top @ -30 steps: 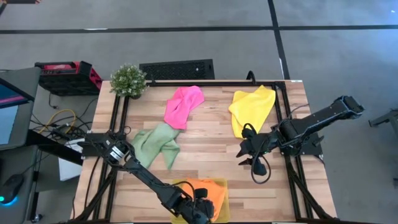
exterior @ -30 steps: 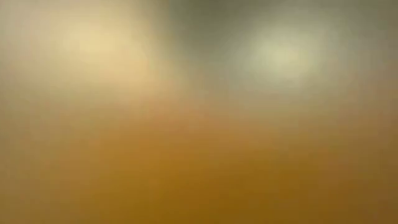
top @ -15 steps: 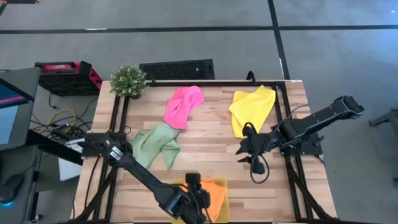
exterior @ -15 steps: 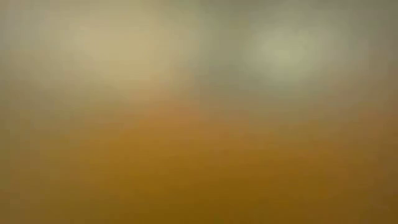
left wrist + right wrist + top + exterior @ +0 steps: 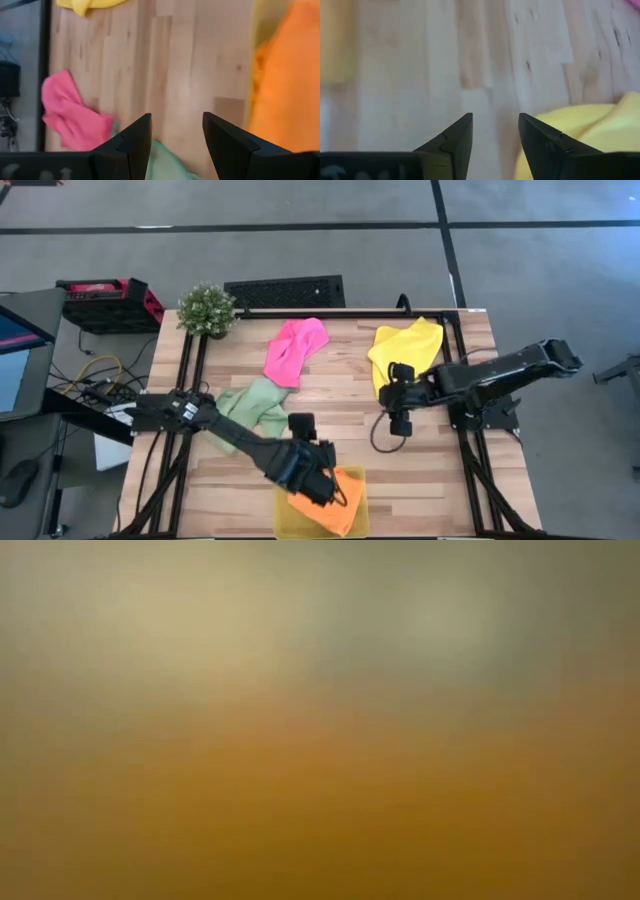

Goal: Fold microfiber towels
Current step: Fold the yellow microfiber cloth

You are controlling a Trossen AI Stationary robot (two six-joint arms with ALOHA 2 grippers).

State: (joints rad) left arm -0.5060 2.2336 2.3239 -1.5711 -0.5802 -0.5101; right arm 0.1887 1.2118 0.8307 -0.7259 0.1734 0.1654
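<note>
Your table (image 5: 340, 405) fills mid frame in the high view, four cloths on it. Yellow tray (image 5: 283, 512) sits at the bottom centre edge with the orange towel (image 5: 340, 505) lying in it, already dropped off. Pale green towel (image 5: 262, 406) is rumpled left of centre, pink towel (image 5: 294, 348) above it toward the top, yellow towel (image 5: 408, 350) bunched at upper right.

What changed: your left gripper (image 5: 322, 478) has pulled up off the orange towel from the bottom edge and now sits over the tray's upper left corner, fingers part open, holding nothing; the left wrist view shows bare wood between them, orange off to one side. Your right gripper (image 5: 397, 385) has moved a little up the high view to the lower left edge of the yellow towel, fingers parted, nothing in them yet.

Reads as: orange one done, yellow looks next, green and pink still unfolded. Low view is a blur, no use
</note>
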